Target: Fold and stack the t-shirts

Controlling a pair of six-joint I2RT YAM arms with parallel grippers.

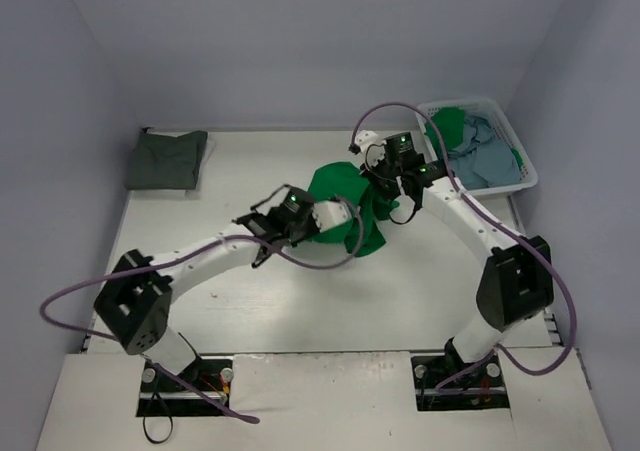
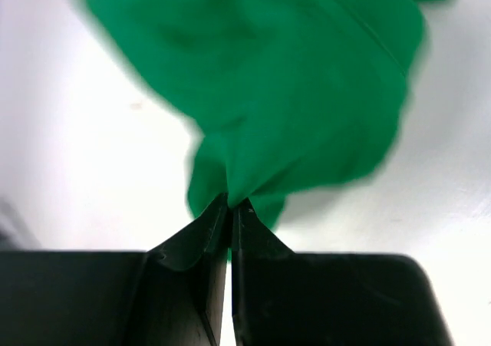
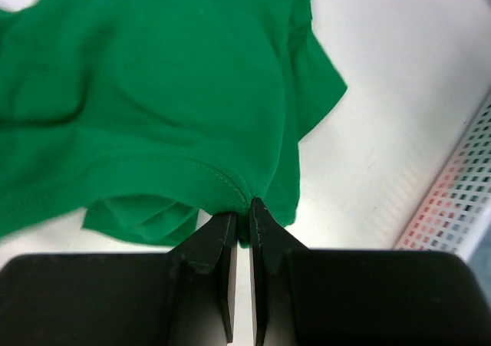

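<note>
We see our left gripper (image 2: 230,210) pinched tight on a bunched fold of the bright green t-shirt (image 2: 284,77) — the two dark jaws meet with cloth between them. The rest of the shirt spreads blurred above them, over the white table (image 2: 77,177).

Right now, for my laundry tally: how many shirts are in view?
4. Dark shirt folded at back left; green shirt bunched mid-table; second green shirt and blue shirt in the basket, where more may be hidden.
</note>
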